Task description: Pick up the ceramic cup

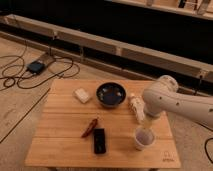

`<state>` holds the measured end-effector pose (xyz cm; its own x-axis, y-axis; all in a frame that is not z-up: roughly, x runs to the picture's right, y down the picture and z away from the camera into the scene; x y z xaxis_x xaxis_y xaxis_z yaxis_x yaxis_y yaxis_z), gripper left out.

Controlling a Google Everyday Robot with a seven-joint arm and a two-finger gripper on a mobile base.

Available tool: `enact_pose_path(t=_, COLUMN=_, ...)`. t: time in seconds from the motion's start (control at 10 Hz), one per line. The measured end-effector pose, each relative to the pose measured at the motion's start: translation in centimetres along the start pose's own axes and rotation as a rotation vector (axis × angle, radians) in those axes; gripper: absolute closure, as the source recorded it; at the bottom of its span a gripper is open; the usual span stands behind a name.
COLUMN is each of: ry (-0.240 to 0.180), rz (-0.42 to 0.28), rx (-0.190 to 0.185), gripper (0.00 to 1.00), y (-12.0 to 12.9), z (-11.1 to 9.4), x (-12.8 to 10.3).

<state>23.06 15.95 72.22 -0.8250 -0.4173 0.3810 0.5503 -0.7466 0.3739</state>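
The ceramic cup (143, 138) is small and white with a darker inside. It stands upright near the front right corner of the wooden table (60, 140). My white arm (165, 100) reaches in from the right. Its lower end with the gripper (146, 122) hangs above and slightly behind the cup. The arm's bulk hides the gripper itself.
A wide dark blue bowl (111, 94) sits at the back middle, with a white block (82, 95) to its left and a pale oblong object (134, 106) to its right. A red-brown item (90, 128) and a black device (99, 140) lie front centre. Cables (30, 70) run over the floor on the left.
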Motion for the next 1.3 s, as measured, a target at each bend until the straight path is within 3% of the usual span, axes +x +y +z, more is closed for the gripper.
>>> enact_pose_path(t=0.3, ry=0.035, rz=0.026, rx=-0.025, gripper=0.20, y=-0.8, z=2.0, x=0.5)
enact_pose_path(t=0.5, ry=0.056, rz=0.036, rx=-0.022, gripper=0.22, y=-2.0, z=3.8, x=0.9)
enact_pose_path(t=0.8, ry=0.059, rz=0.048, rx=-0.023, gripper=0.50, y=-2.8, z=4.6, x=0.5)
enact_pose_path(t=1.3, ry=0.072, rz=0.023, rx=-0.022, gripper=0.98, y=-2.4, z=1.4, x=1.1)
